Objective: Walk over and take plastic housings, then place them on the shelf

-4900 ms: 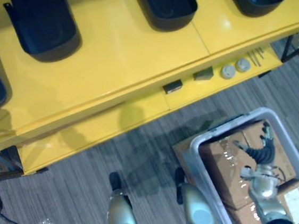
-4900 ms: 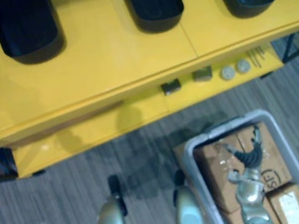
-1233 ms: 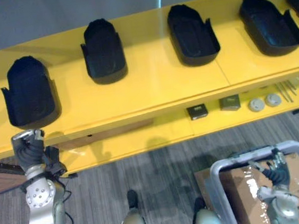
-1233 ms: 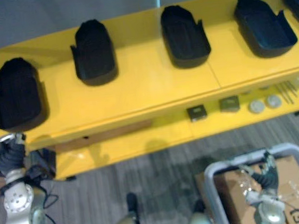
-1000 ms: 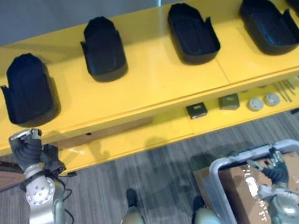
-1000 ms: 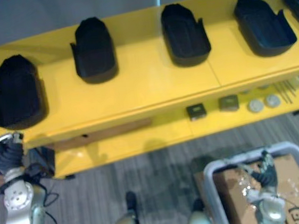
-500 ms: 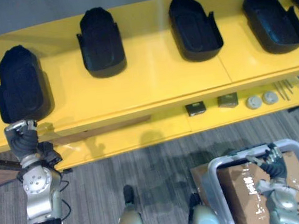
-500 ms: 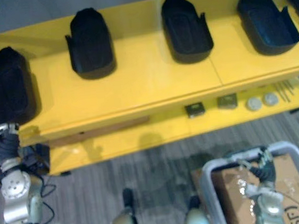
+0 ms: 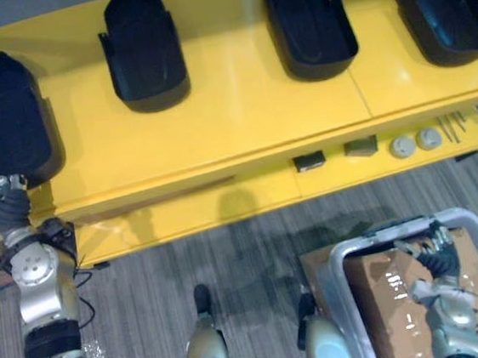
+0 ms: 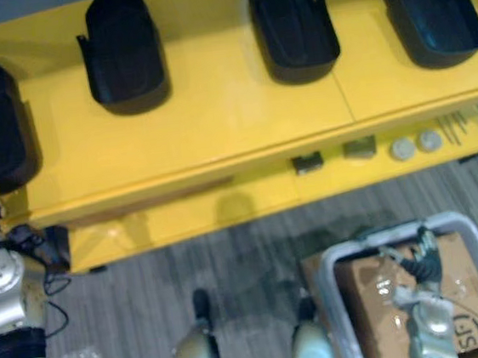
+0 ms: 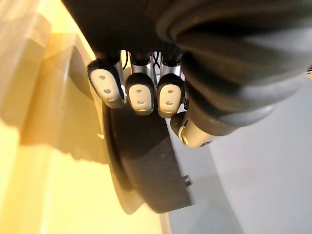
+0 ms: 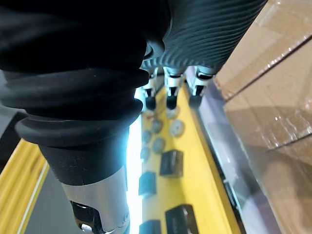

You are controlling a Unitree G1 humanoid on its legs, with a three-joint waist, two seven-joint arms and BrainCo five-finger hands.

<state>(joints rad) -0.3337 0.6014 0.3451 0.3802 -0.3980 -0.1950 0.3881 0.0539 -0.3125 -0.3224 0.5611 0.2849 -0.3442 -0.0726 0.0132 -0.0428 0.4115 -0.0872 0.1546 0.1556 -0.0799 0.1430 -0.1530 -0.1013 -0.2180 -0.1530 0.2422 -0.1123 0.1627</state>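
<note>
Camera has shifted, but vs the shelf edge the L hand has come up since 1.2 s ago. It was at the front lip then; now it sits over the top of the yellow shelf, at the near end of the leftmost housing. Its fingers are curled in toward the palm. Can't tell if they touch the housing or are just beside it; no grip on its rim shows. R hand hangs empty, fingers relaxed, over cardboard boxes in a grey-rimmed bin. 4 other housings lie in a row along the top, well apart. Judgement: leftmost housing looks set down, so this 1 is approx done. Left to do: free the hand & fetch more, if any remain.
</note>
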